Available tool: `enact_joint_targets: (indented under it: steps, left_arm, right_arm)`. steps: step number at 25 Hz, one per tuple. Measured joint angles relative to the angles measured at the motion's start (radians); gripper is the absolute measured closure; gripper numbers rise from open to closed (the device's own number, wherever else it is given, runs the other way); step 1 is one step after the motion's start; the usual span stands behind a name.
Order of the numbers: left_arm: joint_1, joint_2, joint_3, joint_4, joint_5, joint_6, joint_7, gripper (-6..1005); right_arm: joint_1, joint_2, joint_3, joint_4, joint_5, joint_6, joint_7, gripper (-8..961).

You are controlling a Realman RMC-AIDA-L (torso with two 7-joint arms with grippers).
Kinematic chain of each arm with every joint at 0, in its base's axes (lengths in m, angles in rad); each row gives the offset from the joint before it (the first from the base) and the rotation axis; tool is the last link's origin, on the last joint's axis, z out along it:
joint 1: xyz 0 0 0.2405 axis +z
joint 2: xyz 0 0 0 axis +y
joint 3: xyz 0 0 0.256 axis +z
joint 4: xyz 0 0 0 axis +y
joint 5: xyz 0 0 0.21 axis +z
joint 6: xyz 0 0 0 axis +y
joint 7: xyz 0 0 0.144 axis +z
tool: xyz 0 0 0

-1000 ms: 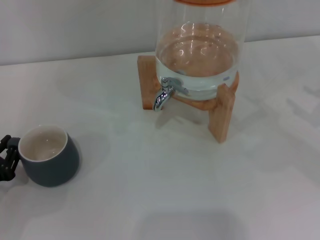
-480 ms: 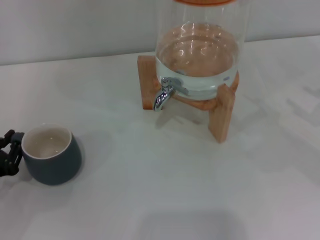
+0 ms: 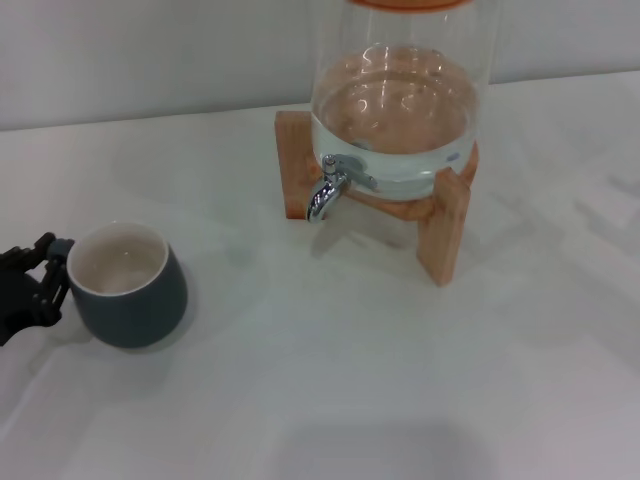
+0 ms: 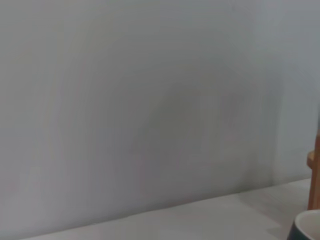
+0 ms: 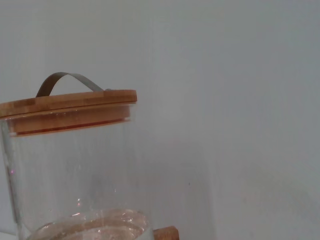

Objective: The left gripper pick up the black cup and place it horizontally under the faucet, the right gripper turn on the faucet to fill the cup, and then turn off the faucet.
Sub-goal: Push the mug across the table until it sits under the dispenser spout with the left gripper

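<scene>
The black cup is a squat dark grey mug with a cream inside, upright at the left of the white table. My left gripper shows at the left edge, its black fingers shut on the cup's handle side. A sliver of the cup's rim also shows in the left wrist view. The chrome faucet points down from the glass water dispenser, well to the right of the cup and farther back. My right gripper is out of view.
The dispenser stands on a wooden stand near the back wall and holds water. The right wrist view shows its glass wall and its wooden lid with a metal handle.
The cup and my left gripper have moved together to the right and a little farther back, toward the faucet. The dispenser has not moved.
</scene>
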Motion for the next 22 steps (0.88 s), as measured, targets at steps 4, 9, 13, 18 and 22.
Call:
enact_joint_targets:
  steps: [4, 9, 13, 18, 22]
  left_arm:
    - [-0.029, 0.0, 0.0, -0.032, -0.001, 0.0, 0.023, 795]
    - [-0.063, 0.0, 0.0, -0.054, -0.002, 0.0, 0.035, 795]
    - [-0.086, -0.001, 0.0, -0.066, -0.003, 0.0, 0.035, 794]
    - [-0.117, 0.0, 0.0, -0.094, 0.001, 0.011, 0.035, 794]
    - [-0.134, 0.0, 0.011, -0.11, 0.002, 0.013, 0.035, 794]
  right_arm:
    - [0.0, 0.0, 0.0, 0.0, 0.0, 0.002, 0.0, 232]
    - [0.0, 0.0, -0.003, 0.0, 0.0, 0.003, -0.001, 232]
    - [0.001, 0.0, -0.005, 0.0, 0.0, 0.003, -0.001, 232]
    - [0.002, 0.0, -0.009, 0.0, 0.0, 0.003, -0.001, 232]
    - [0.003, 0.0, -0.012, 0.0, 0.0, 0.006, -0.001, 232]
